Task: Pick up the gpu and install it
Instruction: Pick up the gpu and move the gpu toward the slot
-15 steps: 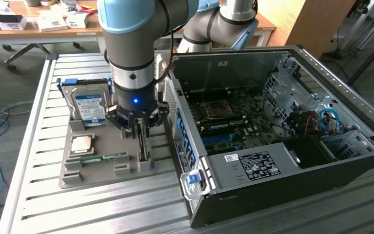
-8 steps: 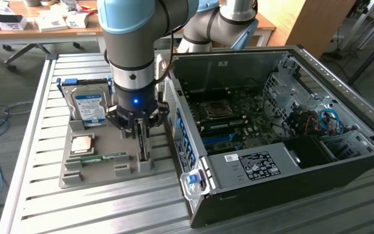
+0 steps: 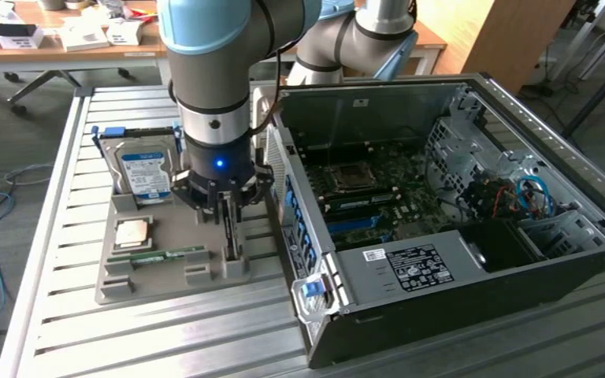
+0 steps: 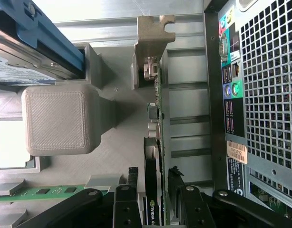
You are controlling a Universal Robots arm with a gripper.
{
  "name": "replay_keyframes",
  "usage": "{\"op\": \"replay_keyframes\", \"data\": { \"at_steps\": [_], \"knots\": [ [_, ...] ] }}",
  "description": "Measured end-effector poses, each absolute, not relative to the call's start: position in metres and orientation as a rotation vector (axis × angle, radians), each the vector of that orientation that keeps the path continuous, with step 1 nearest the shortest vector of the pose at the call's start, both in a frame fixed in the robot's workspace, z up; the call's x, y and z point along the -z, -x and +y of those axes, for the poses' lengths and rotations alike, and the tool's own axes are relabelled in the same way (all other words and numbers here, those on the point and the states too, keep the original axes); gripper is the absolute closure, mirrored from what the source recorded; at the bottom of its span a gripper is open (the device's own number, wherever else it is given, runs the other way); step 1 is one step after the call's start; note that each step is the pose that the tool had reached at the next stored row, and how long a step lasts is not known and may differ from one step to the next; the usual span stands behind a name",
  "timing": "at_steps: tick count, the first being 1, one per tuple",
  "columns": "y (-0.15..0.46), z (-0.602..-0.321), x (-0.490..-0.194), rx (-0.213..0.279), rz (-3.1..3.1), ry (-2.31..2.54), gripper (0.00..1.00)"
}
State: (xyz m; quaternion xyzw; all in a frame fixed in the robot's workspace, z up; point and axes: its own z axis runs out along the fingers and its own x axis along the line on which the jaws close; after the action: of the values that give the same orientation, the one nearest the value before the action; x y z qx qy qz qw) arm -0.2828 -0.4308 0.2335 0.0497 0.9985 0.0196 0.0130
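The gpu [image 3: 231, 240] stands on edge in a slot of the gray holder tray [image 3: 176, 277], left of centre in the exterior view, its metal bracket [image 4: 153, 33] at the back end, on the arm's side. The end effector [image 3: 229, 214] is open and straddles the card, one finger [image 4: 132, 190] on each side with a narrow gap showing. In the same tray are a hard drive [image 3: 145, 173] and a green memory stick [image 3: 161, 255]. The open computer case [image 3: 554, 134] sits just beside the tray on the slatted metal desk [image 3: 124, 339].

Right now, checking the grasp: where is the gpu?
Exterior view's left of the case, the gpu stands on edge in the grey tray, straddled by the gripper.
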Motion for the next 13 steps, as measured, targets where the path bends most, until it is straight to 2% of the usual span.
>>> {"op": "replay_keyframes", "data": {
  "at_steps": [1, 3, 13],
  "knots": [
    [0.2828, -0.4308, -0.2335, -0.061, 3.111, -0.155, 0.63],
    [0.2828, -0.4308, -0.2336, -0.061, 3.111, -0.155, 0.74],
    [0.2828, -0.4308, -0.2335, -0.061, 3.111, -0.155, 0.74]
  ]
}}
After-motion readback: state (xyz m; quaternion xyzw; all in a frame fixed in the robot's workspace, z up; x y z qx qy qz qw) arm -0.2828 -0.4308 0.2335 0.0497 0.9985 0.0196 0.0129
